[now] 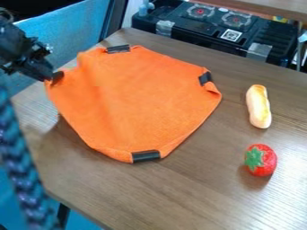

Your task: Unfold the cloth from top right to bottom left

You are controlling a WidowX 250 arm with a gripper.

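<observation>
Bright, soft shadows, pale glare

Single fixed cam, mounted above the desk [198, 193], looking down at a slant. Faces across the desktop toward the black box [221, 29] past the far edge. Fairly close: cloth [141, 99] takes up the middle, desk runs out of frame at right and lower right. Far edge slopes down to the right, so the view is angled to the desk. Blurry braided cord [18, 157] at left sits nearer the lens.
</observation>
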